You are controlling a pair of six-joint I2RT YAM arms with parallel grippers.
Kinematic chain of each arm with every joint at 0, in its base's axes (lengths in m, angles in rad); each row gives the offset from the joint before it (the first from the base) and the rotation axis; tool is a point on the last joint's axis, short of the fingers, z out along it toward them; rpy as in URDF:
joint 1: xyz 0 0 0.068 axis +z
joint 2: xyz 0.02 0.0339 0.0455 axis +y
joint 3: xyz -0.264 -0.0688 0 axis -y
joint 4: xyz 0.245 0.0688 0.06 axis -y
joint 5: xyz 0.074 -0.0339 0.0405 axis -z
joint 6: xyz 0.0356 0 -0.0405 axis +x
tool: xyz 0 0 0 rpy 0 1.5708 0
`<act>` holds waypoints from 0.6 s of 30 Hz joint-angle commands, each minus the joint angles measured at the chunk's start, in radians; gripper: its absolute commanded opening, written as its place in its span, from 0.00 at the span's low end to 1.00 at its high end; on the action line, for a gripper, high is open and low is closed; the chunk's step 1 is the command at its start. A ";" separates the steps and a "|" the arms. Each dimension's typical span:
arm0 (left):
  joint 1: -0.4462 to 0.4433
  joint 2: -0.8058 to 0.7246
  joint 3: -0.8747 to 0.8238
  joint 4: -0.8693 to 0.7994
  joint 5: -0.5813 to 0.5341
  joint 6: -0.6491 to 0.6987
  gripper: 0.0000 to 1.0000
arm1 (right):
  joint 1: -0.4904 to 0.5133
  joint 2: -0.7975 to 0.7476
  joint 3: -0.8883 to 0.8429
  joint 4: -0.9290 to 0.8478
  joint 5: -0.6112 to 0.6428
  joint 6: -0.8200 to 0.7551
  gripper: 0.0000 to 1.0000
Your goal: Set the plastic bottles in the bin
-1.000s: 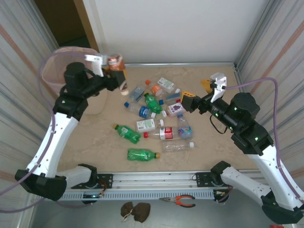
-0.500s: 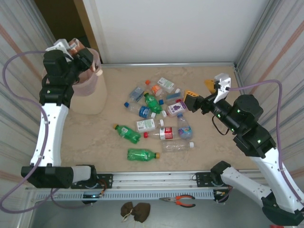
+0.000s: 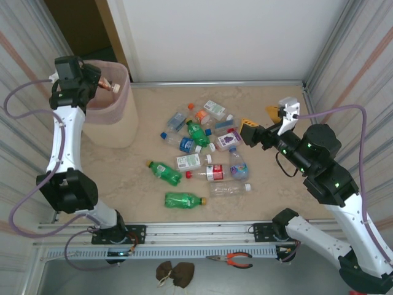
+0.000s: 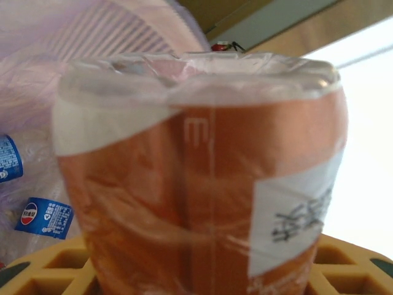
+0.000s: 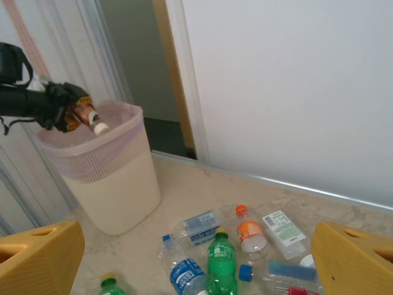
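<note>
The bin (image 3: 116,126) stands on the counter (image 3: 123,178) beneath the left fingers (image 4: 353,267), which clench an orange-labelled bottle (image 4: 196,178) over its rim. The right fingers (image 3: 249,132) gape wide, grasping nothing, with the loose bottles (image 3: 198,132) lying just left of them

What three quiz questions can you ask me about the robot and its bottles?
1. True or false: the left gripper holds an orange-labelled bottle above the bin.
2. The right gripper is: A) open and empty, B) shut on a bottle.
3. What colour is the bottle lowest in the top view?
Key: 1 true; 2 A; 3 green.
</note>
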 commanded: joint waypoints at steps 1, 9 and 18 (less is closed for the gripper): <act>0.033 0.035 0.013 0.058 0.034 -0.151 0.54 | -0.007 -0.014 0.016 -0.009 0.025 0.030 0.94; 0.062 0.133 -0.015 0.126 0.061 -0.265 0.56 | -0.007 -0.008 0.014 -0.022 0.039 0.028 0.94; 0.065 0.264 0.059 0.054 0.090 -0.257 0.66 | -0.007 0.015 0.004 -0.015 0.049 0.016 0.94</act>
